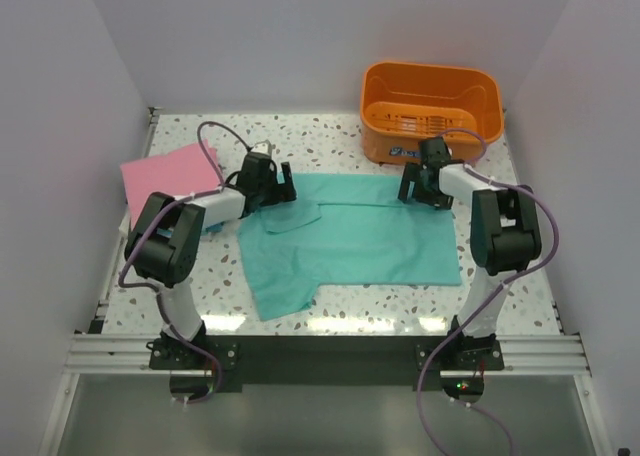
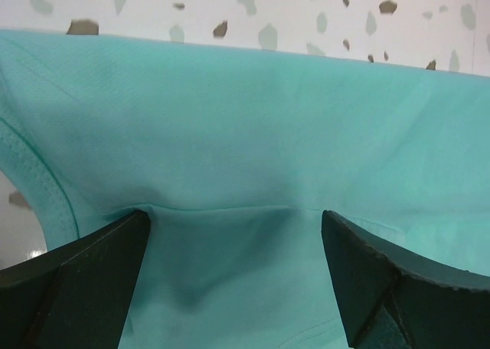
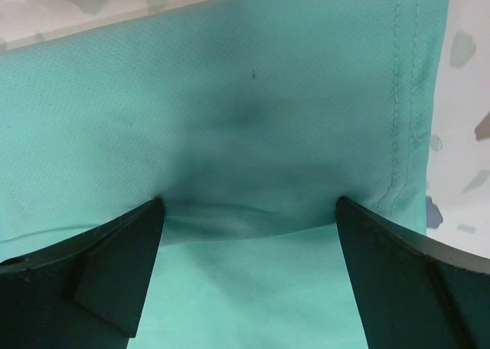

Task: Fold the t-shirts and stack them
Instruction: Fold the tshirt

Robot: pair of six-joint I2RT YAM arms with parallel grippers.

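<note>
Seen from above, two robot arms reached over a speckled terrazzo table. Two t-shirts could be counted with certainty. One teal-green t-shirt lay spread flat at the table's centre, with one short sleeve pointing toward the near edge. One pink t-shirt lay flat at the far left, and the left arm cut off its near corner. One orange plastic basket stood at the far right corner, apart from the shirts.

The left gripper rested on the teal shirt's far left edge. The right gripper rested on its far right corner, just in front of the basket.

In both wrist views the left gripper and the right gripper had their jaws spread wide. Their fingertips pressed on teal cloth that puckered between them, with nothing pinched.

A blue sliver showed beneath the left forearm, but what it was could not be made out. The basket looked empty.
</note>
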